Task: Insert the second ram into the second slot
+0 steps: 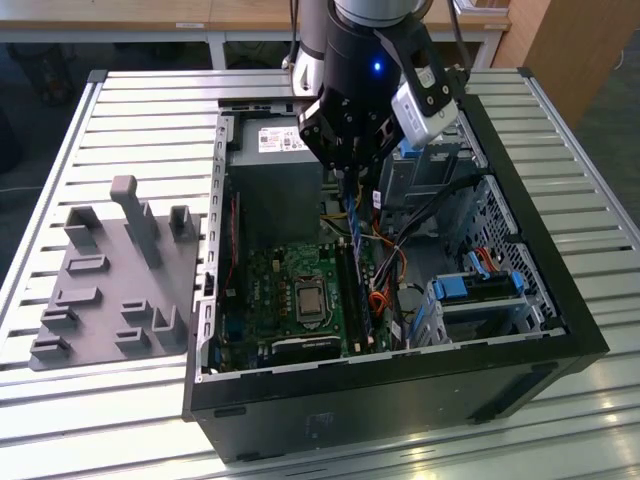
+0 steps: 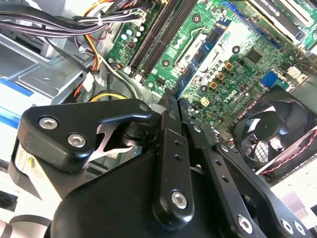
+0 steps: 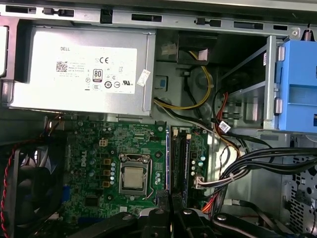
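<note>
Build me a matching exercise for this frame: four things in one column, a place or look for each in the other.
1 memory stick
2 tray
3 fan
4 power supply

A outside the case, at the exterior view's left
B gripped in the hand
C round and black
D carries a white label

Pairs: 1-B, 2-A, 3-C, 4-D

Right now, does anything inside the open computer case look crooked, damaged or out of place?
Nothing stands out. The thin blue circuit-board strip, held in the gripper, runs parallel to the black memory slots on the green motherboard; no damage shows.
</note>
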Available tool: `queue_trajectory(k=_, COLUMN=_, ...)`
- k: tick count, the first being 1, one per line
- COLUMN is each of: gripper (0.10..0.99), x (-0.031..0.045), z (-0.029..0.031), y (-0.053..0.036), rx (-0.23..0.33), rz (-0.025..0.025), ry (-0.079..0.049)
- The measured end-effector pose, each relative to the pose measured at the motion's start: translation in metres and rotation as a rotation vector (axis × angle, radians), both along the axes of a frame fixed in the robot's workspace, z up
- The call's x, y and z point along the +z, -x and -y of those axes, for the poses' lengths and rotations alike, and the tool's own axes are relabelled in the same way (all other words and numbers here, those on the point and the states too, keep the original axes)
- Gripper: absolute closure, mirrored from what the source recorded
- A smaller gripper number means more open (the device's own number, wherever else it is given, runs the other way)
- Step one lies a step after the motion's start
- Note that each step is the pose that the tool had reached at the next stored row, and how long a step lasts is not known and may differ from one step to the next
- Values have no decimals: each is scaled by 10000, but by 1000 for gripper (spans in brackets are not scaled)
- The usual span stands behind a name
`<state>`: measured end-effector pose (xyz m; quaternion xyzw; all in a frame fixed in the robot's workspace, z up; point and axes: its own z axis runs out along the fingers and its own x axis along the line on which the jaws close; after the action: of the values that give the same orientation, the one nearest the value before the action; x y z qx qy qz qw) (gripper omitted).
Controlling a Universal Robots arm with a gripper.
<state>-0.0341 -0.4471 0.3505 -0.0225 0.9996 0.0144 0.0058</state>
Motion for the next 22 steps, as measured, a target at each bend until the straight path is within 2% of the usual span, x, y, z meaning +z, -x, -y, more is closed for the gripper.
queue_trajectory(k=22, gripper=953, x=-60, z=0, y=0, rx=0, rz=0, ry=1)
